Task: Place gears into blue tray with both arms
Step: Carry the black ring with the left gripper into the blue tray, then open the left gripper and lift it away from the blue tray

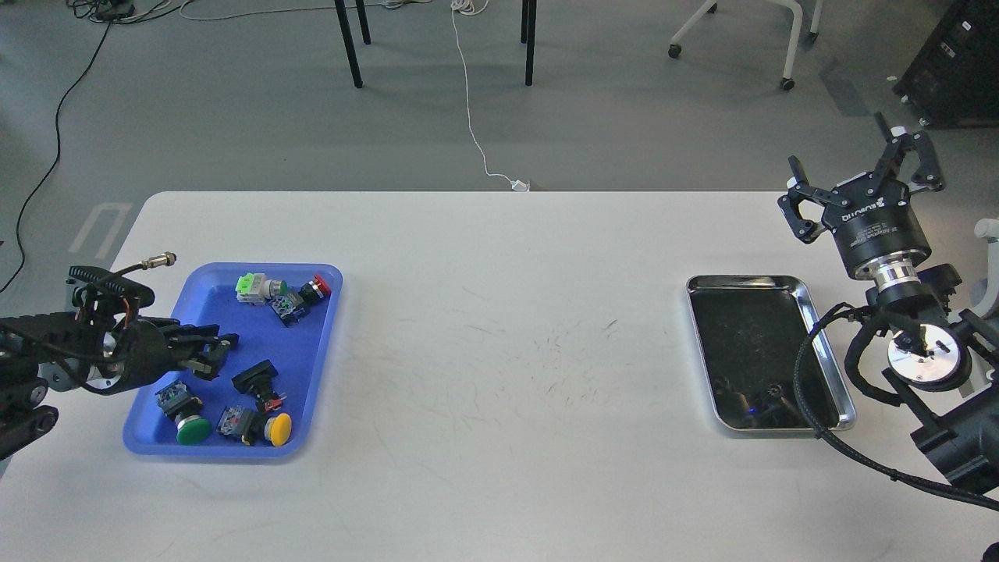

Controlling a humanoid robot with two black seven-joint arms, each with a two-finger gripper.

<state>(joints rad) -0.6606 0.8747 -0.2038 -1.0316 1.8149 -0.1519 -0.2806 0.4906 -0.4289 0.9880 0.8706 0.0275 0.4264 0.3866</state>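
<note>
The blue tray (316, 367) lies at the table's left and holds several coloured push-button switches. My left gripper (217, 349) hovers low over the tray's left half, pointing right; its dark fingers lie close together and I cannot tell them apart. My right gripper (855, 176) is raised past the table's right edge, open and empty, with its fingers (798, 209) spread wide. A tiny dark ring (773, 388) lies near the front of the steel tray (745, 279) among reflections; it may be a gear. No gear can be made out in the blue tray.
The right arm's black cable (812, 406) loops over the steel tray's front right corner. A cable plug (160, 259) sticks up from my left wrist. Chair legs and cords lie on the floor beyond the table.
</note>
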